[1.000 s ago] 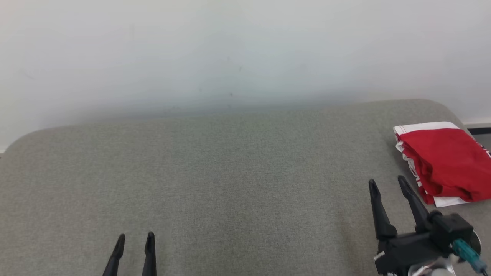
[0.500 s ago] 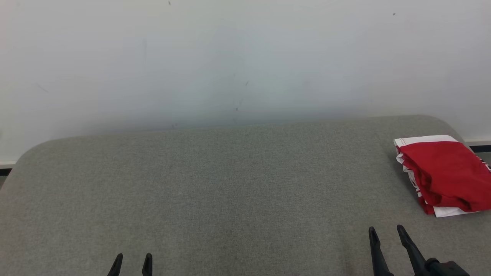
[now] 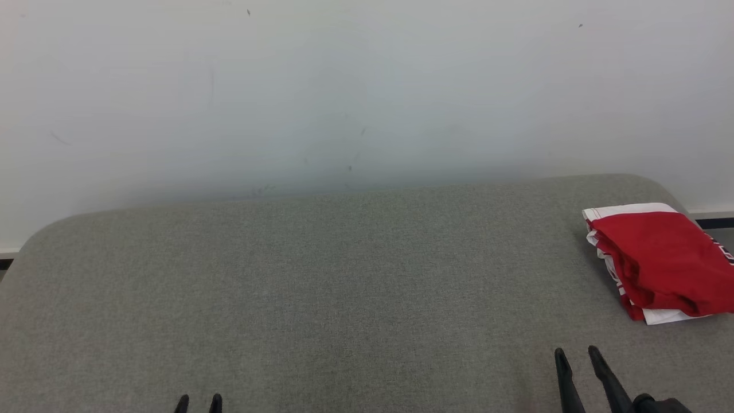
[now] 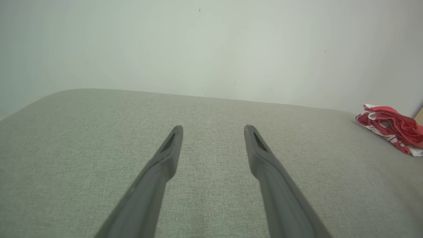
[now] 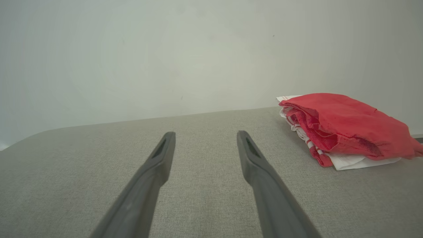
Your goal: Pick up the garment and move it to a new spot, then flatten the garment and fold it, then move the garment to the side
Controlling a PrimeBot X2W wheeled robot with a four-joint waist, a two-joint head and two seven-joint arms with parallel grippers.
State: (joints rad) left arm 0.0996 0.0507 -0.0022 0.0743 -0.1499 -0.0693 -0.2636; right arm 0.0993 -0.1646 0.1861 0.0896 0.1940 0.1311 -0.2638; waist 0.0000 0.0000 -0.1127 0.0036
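A folded red and white garment lies at the right edge of the frame, near the rounded corner of the grey surface. Along the bottom, the left tool and the right tool are both spread and empty. A stray nudge could likely push the loose folds apart or off the edge.

A grey fabric-covered bench with rounded far corners spans the frame. A folded red and white garment lies on it at the right edge.
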